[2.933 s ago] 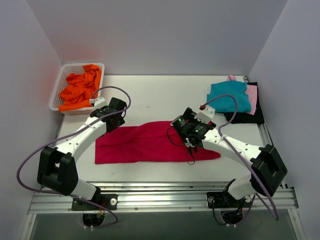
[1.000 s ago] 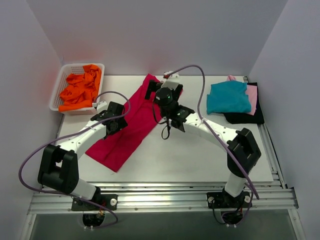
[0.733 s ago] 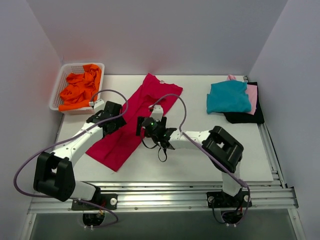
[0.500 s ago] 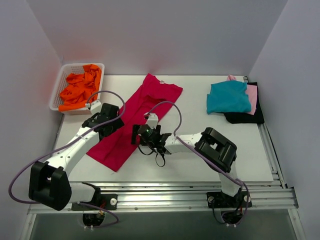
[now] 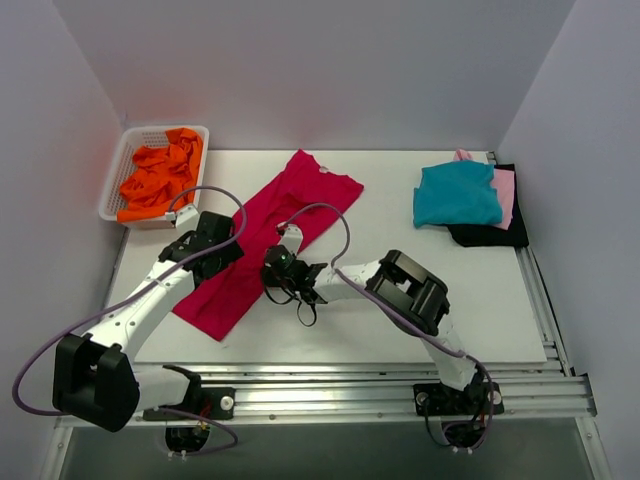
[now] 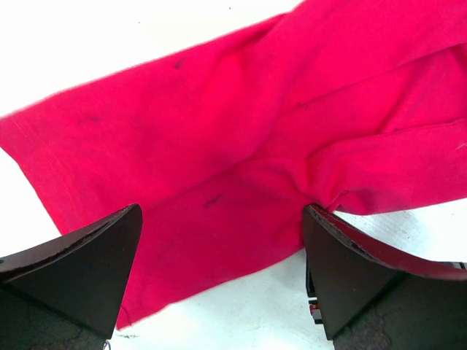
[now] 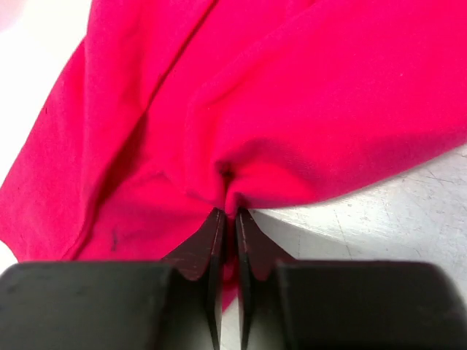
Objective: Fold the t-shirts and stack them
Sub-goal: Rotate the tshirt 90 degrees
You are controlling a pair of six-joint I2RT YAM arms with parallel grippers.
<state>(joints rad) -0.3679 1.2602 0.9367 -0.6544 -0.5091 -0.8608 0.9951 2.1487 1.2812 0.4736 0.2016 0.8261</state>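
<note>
Moved left across the white tabletop, the right hand now pinches a fold of the big crimson-red cloth t-shirt; the left hand hangs spread wide above it

The left arm and right arm are white shells with chunky black joints, each trailing a purple cable. The left hand and right hand have dark wedge-shaped fingers. Black bases sit on a silver rail.

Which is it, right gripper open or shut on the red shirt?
Shut on the red shirt: the right gripper has its fingertips almost touching, with a puckered fold pinched between them.
</note>
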